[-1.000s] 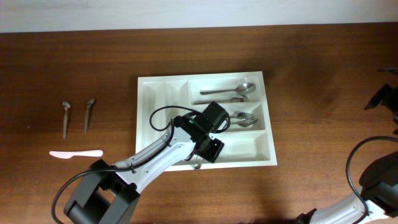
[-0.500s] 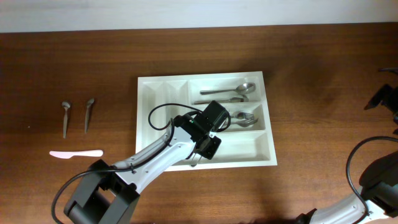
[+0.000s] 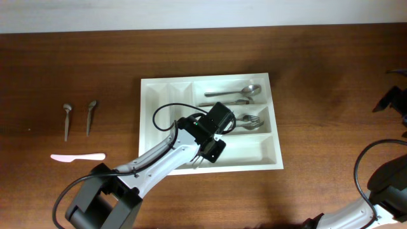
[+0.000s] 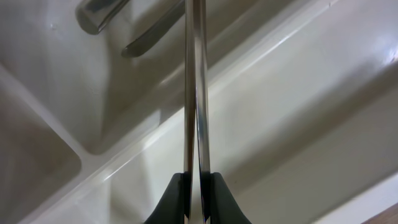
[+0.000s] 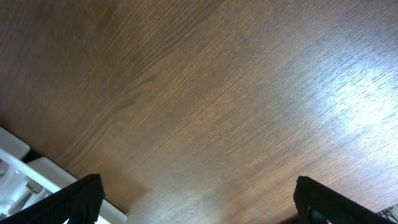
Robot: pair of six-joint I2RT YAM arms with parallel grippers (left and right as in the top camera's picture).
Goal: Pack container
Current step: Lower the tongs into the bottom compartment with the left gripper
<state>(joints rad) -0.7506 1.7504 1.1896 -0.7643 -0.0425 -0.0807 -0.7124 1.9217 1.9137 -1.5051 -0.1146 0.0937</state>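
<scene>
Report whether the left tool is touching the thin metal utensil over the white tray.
Touching. The left wrist view shows the fingers of the left tool clamped flat against both sides of the metal utensil, with no gap.

left arm [image 3: 166, 156] blocks the container's [image 3: 152, 102] bottom compartment.

No text, label, brand or number can be read in any of the views (the white container [image 3: 156, 95] and the wooden table [image 3: 331, 95] show only plain, unmarked surfaces).
</scene>
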